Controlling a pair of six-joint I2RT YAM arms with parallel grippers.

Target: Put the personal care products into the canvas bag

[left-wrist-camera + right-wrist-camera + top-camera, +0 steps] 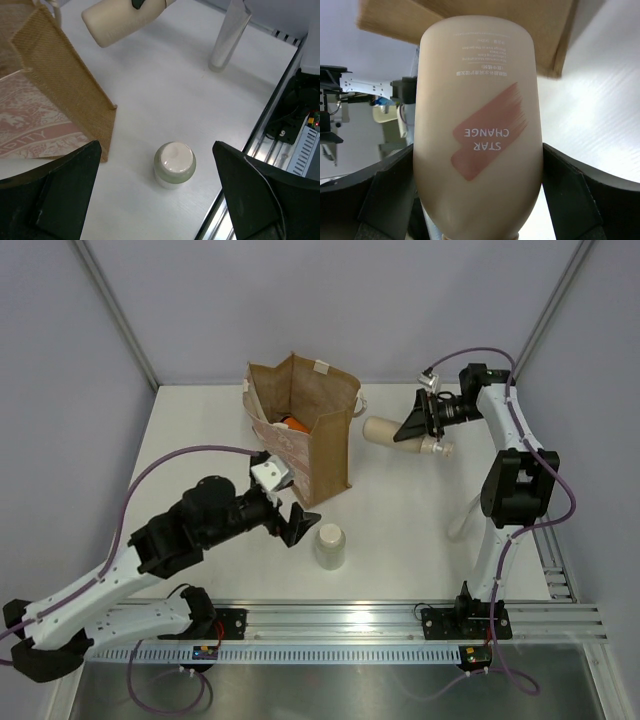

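- Personal care products, first item: the peach bottle (479,75) lies lengthwise between my right fingers (580,195), with its nozzle (440,447) toward my wrist and its base pointing ahead. My right gripper (410,428) is spread broad because the body is broad. I judge the bottle clamped and carried clear of the table (400,530).
- Just past the bottle's base, ahead of those fingers, stands the canvas bag (325,455), mouth up. The bottle is held level, so I judge it must be tipped over the mouth to drop in.
- My left gripper (156,150) hangs with jaws wide and empty. The cream jar (174,165) stands upright on the table well below and ahead of the fingertips, still out of reach of a grasp. The bag's woven corner lies to the left of these fingers.
- Views compared:
  - Only the overhead view shows an orange bottle (292,423) already inside the bag.
  - Only the right wrist view reads the label (487,137).
  - The left wrist view shows the thin clear tube (227,35) upright beyond the jar. It is faint from above.
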